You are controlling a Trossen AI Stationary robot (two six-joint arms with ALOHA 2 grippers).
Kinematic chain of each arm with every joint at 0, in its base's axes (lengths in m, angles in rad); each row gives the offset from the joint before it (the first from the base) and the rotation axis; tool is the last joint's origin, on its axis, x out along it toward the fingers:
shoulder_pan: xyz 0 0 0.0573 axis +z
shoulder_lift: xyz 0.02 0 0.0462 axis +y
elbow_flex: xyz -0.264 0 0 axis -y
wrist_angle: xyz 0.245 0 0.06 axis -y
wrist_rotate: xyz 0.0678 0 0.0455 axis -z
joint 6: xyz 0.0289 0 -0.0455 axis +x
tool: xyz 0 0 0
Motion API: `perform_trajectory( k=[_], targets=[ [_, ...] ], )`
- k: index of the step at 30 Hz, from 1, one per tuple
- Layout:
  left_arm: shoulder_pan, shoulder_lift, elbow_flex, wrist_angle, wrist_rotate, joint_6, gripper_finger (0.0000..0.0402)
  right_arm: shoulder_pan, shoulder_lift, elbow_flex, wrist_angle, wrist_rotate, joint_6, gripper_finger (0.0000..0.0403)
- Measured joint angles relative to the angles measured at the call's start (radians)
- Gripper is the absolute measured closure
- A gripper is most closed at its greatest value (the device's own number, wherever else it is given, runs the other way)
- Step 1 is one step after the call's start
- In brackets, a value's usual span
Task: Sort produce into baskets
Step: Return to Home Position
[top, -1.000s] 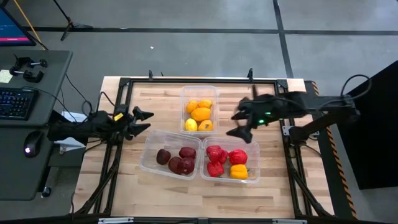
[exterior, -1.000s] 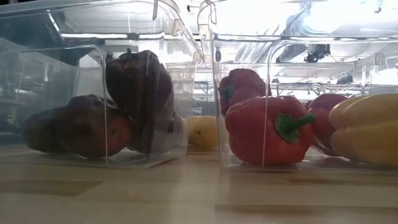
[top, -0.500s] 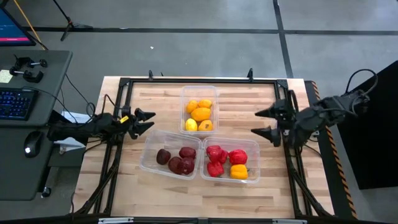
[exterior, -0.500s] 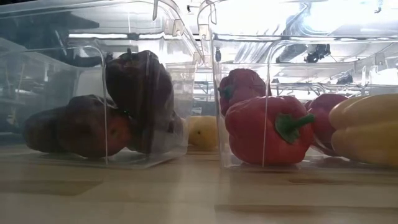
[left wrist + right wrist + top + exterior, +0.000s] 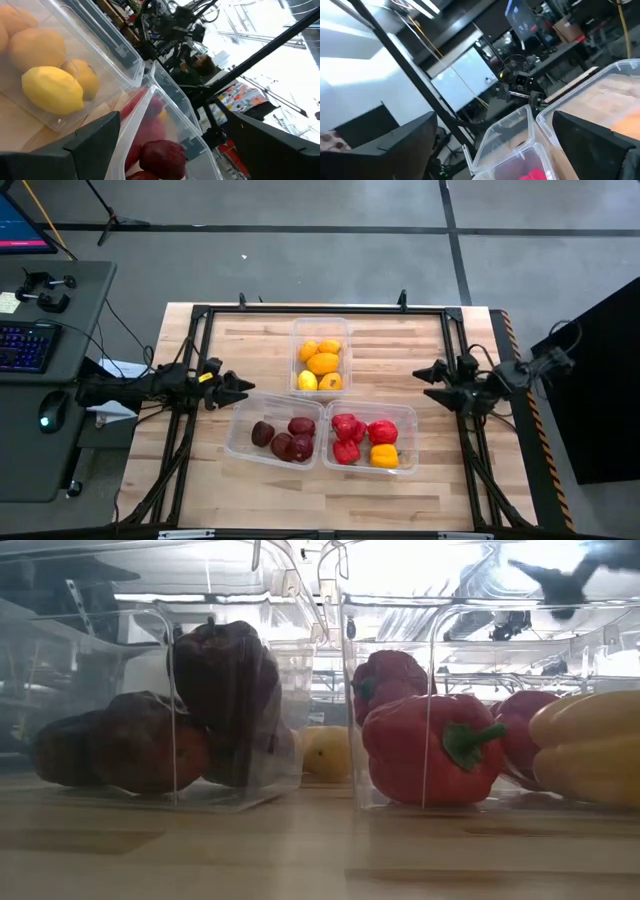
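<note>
Three clear baskets stand on the wooden table. The far middle one (image 5: 320, 330) holds lemons and orange citrus (image 5: 322, 363). The near left one (image 5: 240, 442) holds dark maroon fruits (image 5: 285, 438). The near right one (image 5: 408, 442) holds red peppers (image 5: 352, 432) and a yellow-orange pepper (image 5: 384, 456). My left gripper (image 5: 240, 390) is open at the table's left, its fingers above and just beyond the near left basket's far left corner (image 5: 150, 91). My right gripper (image 5: 423, 384) is open at the table's right, beyond the pepper basket, with nothing between its fingers. My left gripper points level from the table's left at the maroon-fruit basket's far left corner (image 5: 243, 397). Whether a finger (image 5: 90, 137) touches the rim, I cannot tell.
A black frame (image 5: 320, 308) runs around the table's edges. A desk with a keyboard (image 5: 25, 345) stands off the left side. Bare wood lies along the near edge (image 5: 300, 490) and between the baskets and my right gripper.
My right gripper has swung from above the table's middle toward the right edge and down, staying open. My left gripper has rolled and sunk a little toward the maroon-fruit basket's corner.
</note>
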State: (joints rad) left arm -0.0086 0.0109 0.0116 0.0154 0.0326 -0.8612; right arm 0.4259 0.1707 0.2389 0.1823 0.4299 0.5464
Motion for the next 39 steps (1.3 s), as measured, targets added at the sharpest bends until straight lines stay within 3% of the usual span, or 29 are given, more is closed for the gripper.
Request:
perform_trajectory(
  k=[7,16,22,30,34,39],
  targets=[
    [0.0,0.002,0.0,0.0,-0.02,0.03,0.0046,-0.157,-0.168,-0.158,0.095,-0.176,-0.009,0.0018],
    [0.0,0.002,0.0,-0.002,-0.026,0.141,0.0046,-0.422,-0.153,-0.173,0.061,-0.345,-0.044,0.0018],
    [0.0,0.002,0.0,-0.003,-0.026,0.166,0.0046,-0.558,-0.153,-0.173,-0.086,-0.386,-0.119,0.0018],
    [0.0,0.002,0.0,-0.003,-0.026,0.166,0.0046,-0.582,-0.153,-0.187,-0.065,-0.492,-0.144,0.0018],
    [0.001,0.002,0.001,-0.003,-0.026,0.166,0.0046,-0.559,-0.161,-0.229,-0.007,-0.466,-0.148,0.0018],
    [0.001,0.002,0.001,-0.003,-0.026,0.166,0.0046,-0.554,-0.162,-0.229,0.019,-0.439,-0.272,0.0018]
  ],
)
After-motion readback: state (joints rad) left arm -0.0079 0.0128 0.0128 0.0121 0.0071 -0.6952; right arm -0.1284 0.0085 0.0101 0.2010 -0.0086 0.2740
